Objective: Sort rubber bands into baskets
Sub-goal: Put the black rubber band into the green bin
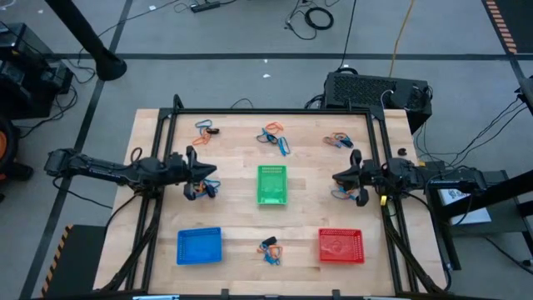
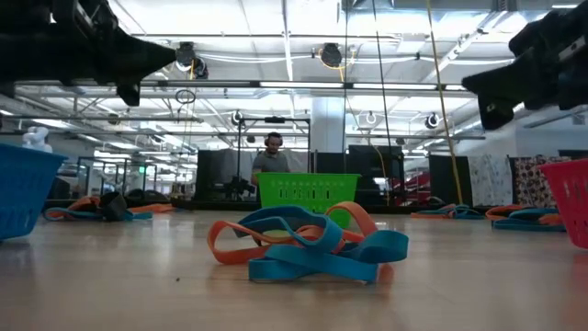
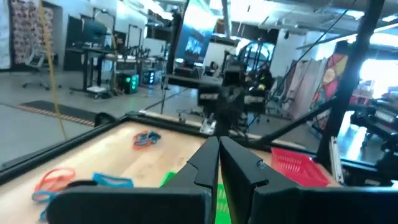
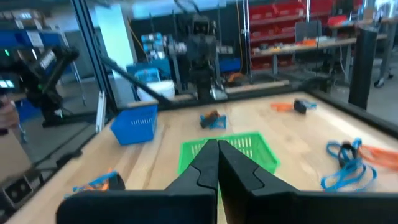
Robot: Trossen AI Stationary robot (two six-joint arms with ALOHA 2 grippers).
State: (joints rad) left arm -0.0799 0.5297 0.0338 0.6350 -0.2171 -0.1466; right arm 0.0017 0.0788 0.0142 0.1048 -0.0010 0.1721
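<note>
A tangle of orange and blue rubber bands (image 2: 308, 244) is being shown nearest the low camera, lying on the wooden table (image 1: 233, 217) between the blue basket (image 1: 200, 246) and the red basket (image 1: 341, 246). The green basket (image 1: 271, 184) is being seen at the table's middle, flanked by both arms. The left gripper (image 1: 212, 177) is being held just left of the green basket, above a small cluster of bands (image 1: 200, 190), its fingers pressed together with nothing seen between them. The right gripper (image 1: 337, 177) is being held to the basket's right, near another cluster (image 1: 343, 194), its fingers likewise closed and empty. Three further clusters of bands are being shown along the far edge of the table (image 1: 206, 128) (image 1: 273, 137) (image 1: 340, 141). A person (image 2: 272, 158) is being seen in the room beyond the table.
</note>
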